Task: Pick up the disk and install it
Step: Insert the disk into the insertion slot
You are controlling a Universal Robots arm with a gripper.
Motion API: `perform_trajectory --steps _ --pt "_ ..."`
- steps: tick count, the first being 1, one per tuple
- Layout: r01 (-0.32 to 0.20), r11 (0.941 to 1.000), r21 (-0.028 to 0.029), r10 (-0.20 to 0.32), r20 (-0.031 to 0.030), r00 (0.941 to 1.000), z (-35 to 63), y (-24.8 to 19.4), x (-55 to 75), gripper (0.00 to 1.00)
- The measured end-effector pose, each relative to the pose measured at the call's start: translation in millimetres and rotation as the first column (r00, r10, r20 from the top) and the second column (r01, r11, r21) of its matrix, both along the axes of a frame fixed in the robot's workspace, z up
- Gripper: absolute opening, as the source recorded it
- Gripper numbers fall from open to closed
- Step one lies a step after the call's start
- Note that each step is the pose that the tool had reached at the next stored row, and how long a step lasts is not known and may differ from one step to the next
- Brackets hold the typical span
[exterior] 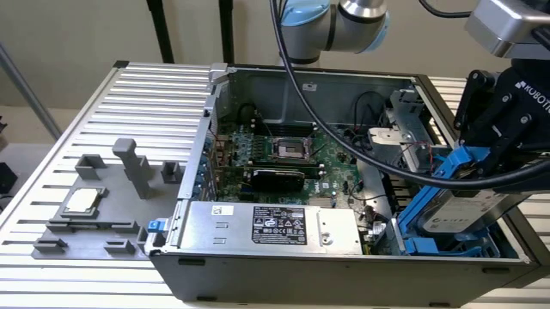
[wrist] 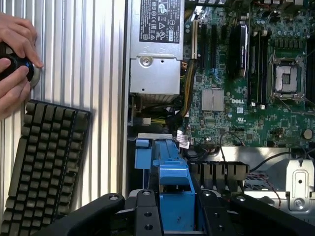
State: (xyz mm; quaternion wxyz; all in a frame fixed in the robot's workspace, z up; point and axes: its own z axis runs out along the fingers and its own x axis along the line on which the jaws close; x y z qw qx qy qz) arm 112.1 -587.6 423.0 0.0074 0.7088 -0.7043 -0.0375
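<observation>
Disk (exterior: 471,207) is held tilted inside the open computer case (exterior: 344,277), at the end on the exterior view's right. Its lower edge is down among the blue bay rails (exterior: 434,246); whether contact is made with the bay cannot be told.

The pincer (exterior: 483,168) is pinched on the disk by its blue carrier frame (in the wrist view the blue frame is seen clamped between the black fingers (wrist: 145,211)).

Step in hand, as judged: the pick-up is done, since the disk is clear of the worktop (exterior: 146,90), and the install is under way but not finished, since the disk is not seated flat.

Noted nearby:
- The power supply (exterior: 275,225) lies along the case's near wall.
- The motherboard (exterior: 284,151) lies beyond the power supply.
- A thick black cable (exterior: 378,158) runs close past the bay.
- In the wrist view a person's hands (wrist: 15,59) are seen on a control knob beside a keyboard (wrist: 44,162), outside the case.

Seating is judged to call for the tilt to be taken out, the carrier rails to be squared with the bay guides, and the cable to be kept out of the path. A skewed entry could jam the rails.
</observation>
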Motion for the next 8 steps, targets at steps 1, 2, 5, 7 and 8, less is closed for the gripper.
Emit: perform_trajectory --steps 1,2,5,7,8 --pt "0.000 1.0000 -0.0002 0.000 -0.0002 1.0000 -1.2 0.1 0.0 0.33" --pt "0.000 1.0000 -0.0001 0.000 -0.0004 1.0000 -2.6 0.0 0.0 0.33" --pt "0.000 1.0000 0.0000 0.000 -0.0014 1.0000 -7.2 0.0 0.1 0.33" --pt "0.000 1.0000 0.0003 0.000 -0.0019 1.0000 -10.2 0.0 0.1 0.33" --pt "0.000 1.0000 0.0005 0.000 -0.0021 1.0000 -11.8 0.0 0.1 0.33"
